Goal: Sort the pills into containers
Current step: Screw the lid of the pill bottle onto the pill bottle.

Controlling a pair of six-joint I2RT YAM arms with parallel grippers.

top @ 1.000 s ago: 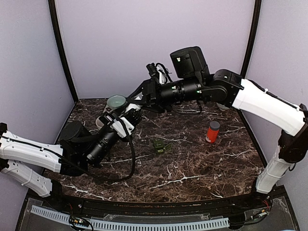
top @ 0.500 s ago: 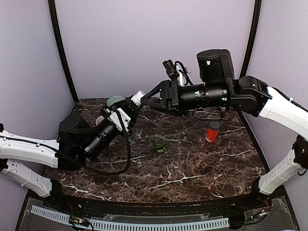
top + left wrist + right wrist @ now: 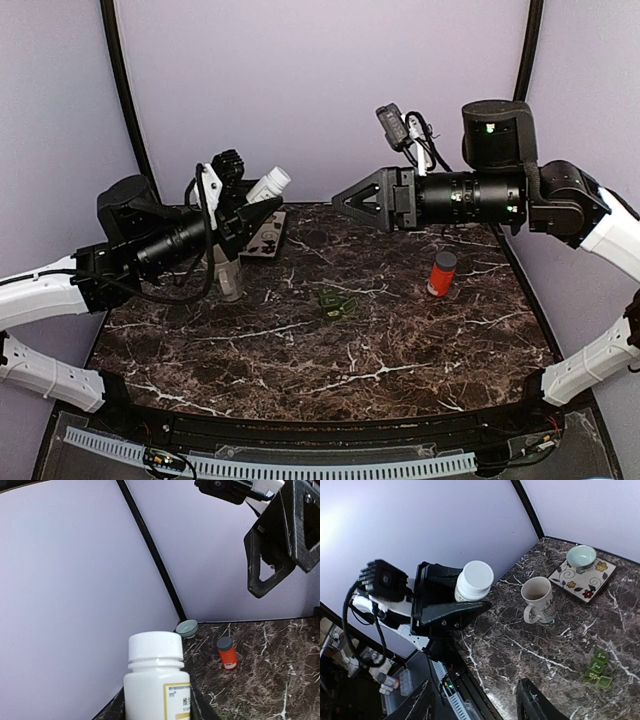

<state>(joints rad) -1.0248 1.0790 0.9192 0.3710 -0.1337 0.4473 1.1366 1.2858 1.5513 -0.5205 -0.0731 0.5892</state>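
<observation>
My left gripper (image 3: 258,207) is shut on a white pill bottle (image 3: 270,184) with a white cap and holds it tilted in the air over the table's back left. In the left wrist view the white bottle (image 3: 156,675) fills the lower middle between the dark fingers. My right gripper (image 3: 340,200) hangs open and empty in mid-air, pointing left at the bottle with a gap between them. A small red bottle (image 3: 441,273) with a grey cap stands upright at the right. A green pill pack (image 3: 338,302) lies near the table's middle.
A white mug (image 3: 538,599) stands under the left arm. Behind it a flowered tile (image 3: 594,577) carries a pale green bowl (image 3: 581,556). Purple walls close the back and sides. The right wrist view shows the table's near edge (image 3: 470,680).
The left arm has turned the white bottle almost on the spot. The right arm has drawn back to the right, and its jaws have opened wider.
</observation>
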